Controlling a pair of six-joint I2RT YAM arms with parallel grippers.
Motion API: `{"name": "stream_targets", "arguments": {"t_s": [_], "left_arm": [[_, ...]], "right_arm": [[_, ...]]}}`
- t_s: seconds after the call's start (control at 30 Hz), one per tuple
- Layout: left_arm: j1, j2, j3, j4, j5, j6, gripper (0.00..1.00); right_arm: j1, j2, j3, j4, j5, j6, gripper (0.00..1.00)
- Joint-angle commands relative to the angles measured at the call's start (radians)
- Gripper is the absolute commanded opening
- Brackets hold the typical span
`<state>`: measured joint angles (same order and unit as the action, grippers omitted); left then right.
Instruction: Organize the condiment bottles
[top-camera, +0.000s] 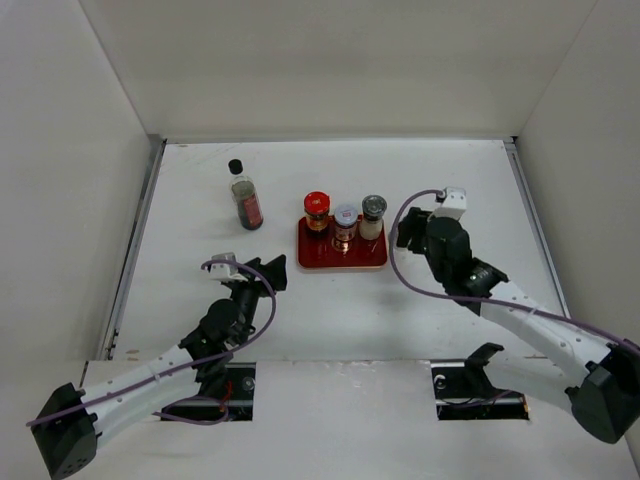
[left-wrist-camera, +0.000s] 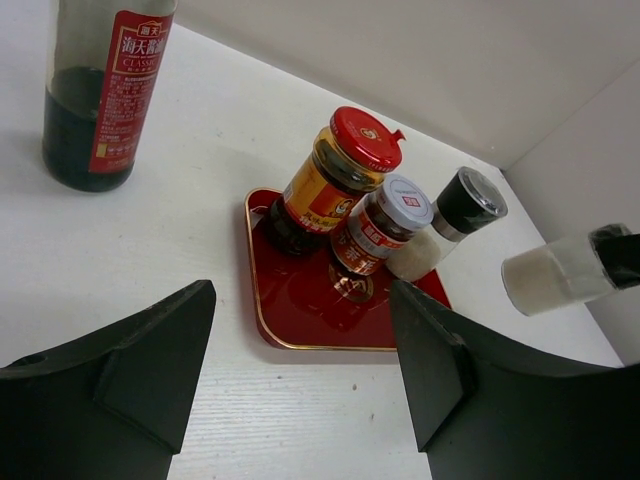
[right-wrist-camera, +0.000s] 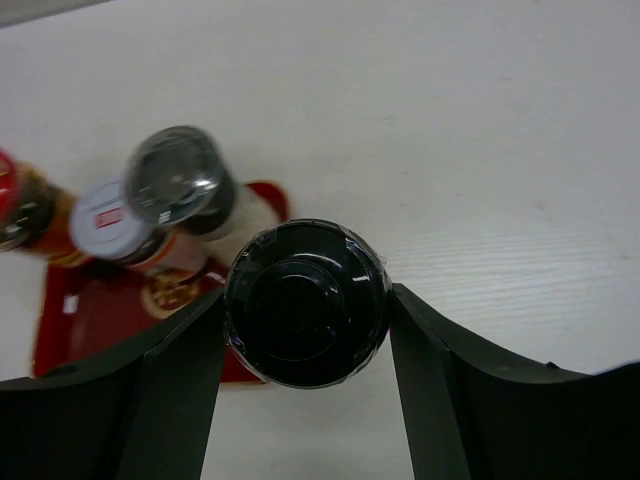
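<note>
The tall clear black-capped bottle (top-camera: 245, 200) with dark contents stands on the table left of the red tray (top-camera: 342, 258); it also shows in the left wrist view (left-wrist-camera: 95, 90). On the tray's far side stand the red-lidded jar (top-camera: 317, 210), the pale-lidded jar (top-camera: 345, 221) and the grey-lidded shaker (top-camera: 373, 214) in a row. My right gripper (top-camera: 406, 235) is just right of the tray, shut on the short black-capped bottle (right-wrist-camera: 306, 303), which shows pale contents in the left wrist view (left-wrist-camera: 560, 277). My left gripper (top-camera: 268, 272) is open and empty near the tray's front left corner.
White walls enclose the table on the left, back and right. The near half of the tray (left-wrist-camera: 300, 300) is bare, with a gold emblem. Bare table lies in front of the tray and along the back.
</note>
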<state>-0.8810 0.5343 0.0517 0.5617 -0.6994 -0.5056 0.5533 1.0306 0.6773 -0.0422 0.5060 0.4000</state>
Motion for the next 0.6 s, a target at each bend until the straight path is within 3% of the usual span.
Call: {"name": "stream_targets", "arguments": {"t_s": [0.0, 0.17, 0.37, 0.57], "left_arm": [[0.012, 0.016, -0.076, 0.049, 0.003, -0.008, 0.69], [0.015, 0.041, -0.033, -0.002, -0.034, -0.008, 0.68], [0.023, 0.082, 0.173, -0.271, -0.129, -0.022, 0.69], [0.069, 0.140, 0.367, -0.401, -0.146, -0.007, 0.79]], "right_arm": [[0.116, -0.023, 0.005, 0.116, 0.031, 0.052, 0.55], [0.250, 0.097, 0.047, 0.215, 0.063, 0.060, 0.55], [0.290, 0.275, 0.117, 0.292, 0.068, 0.027, 0.55], [0.328, 0.379, 0.157, 0.343, 0.164, -0.047, 0.56]]}}
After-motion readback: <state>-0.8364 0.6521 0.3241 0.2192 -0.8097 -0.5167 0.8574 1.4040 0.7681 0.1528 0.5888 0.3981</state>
